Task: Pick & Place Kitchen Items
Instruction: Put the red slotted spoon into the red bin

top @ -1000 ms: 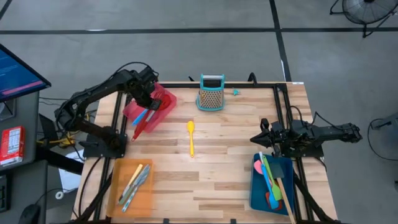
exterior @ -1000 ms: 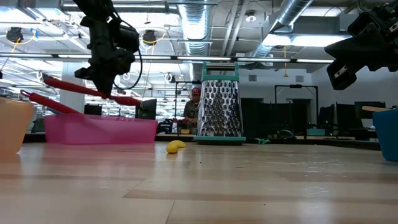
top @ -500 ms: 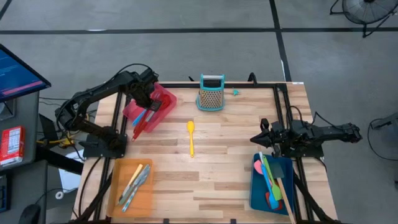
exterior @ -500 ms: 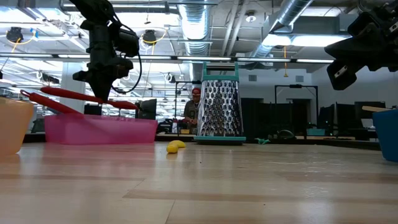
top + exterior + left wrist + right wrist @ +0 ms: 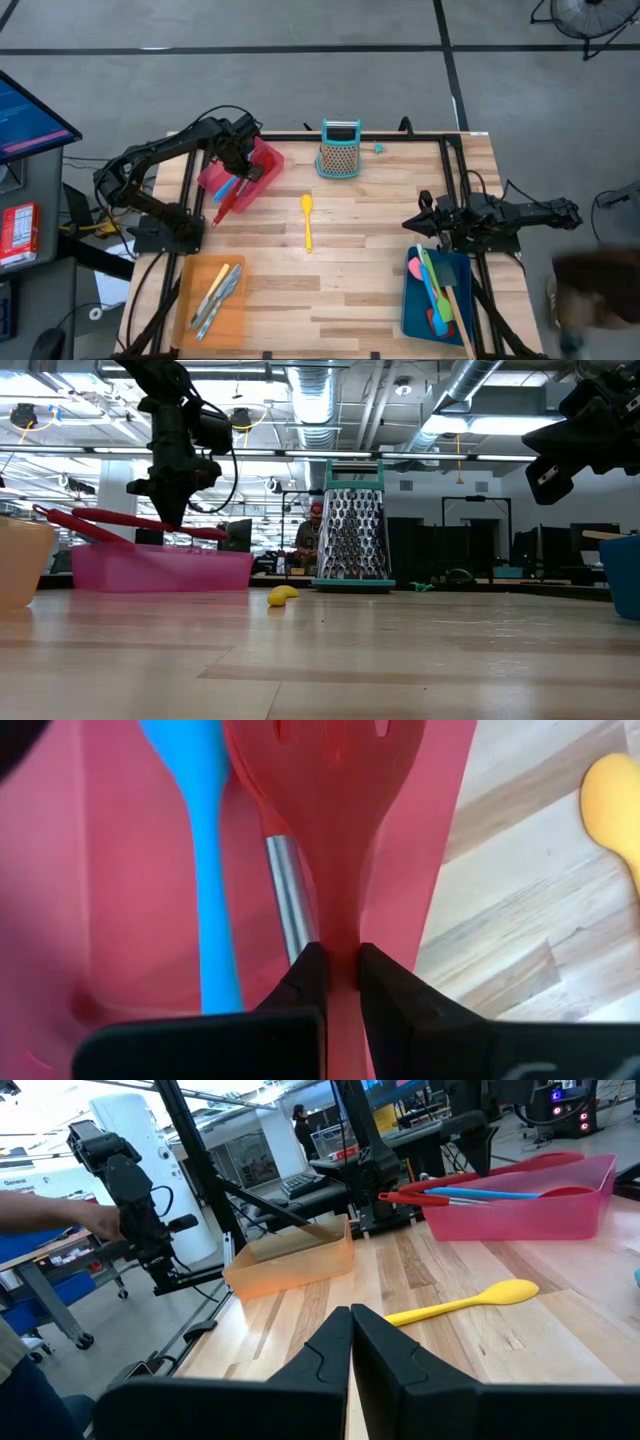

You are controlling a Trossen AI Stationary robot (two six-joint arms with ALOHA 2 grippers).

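Note:
My left gripper is over the red tray at the table's far left, shut on a red slotted spatula. In the tray lie a blue spoon and a red utensil with a silvery shaft. A yellow spoon lies flat on the table's middle. My right gripper is shut and empty at the table's right, above the blue tray of spatulas. My left gripper pinches the red spatula's narrow handle, just behind its slotted head, between its two fingers. The fingers come from above, pointing down, and lie across the handle. The spatula hangs nearly level just above the tray's rim.
A teal-framed box grater stands at the far middle. An orange tray with silvery cutlery sits at the near left. Bare wood lies around the yellow spoon. A person's hand shows in the room beyond the table.
My left gripper has gone down toward the red tray with the red spatula and shifted a little toward the table's right. The spatula, tilted a second ago, now hangs lower and closer to level over the tray.

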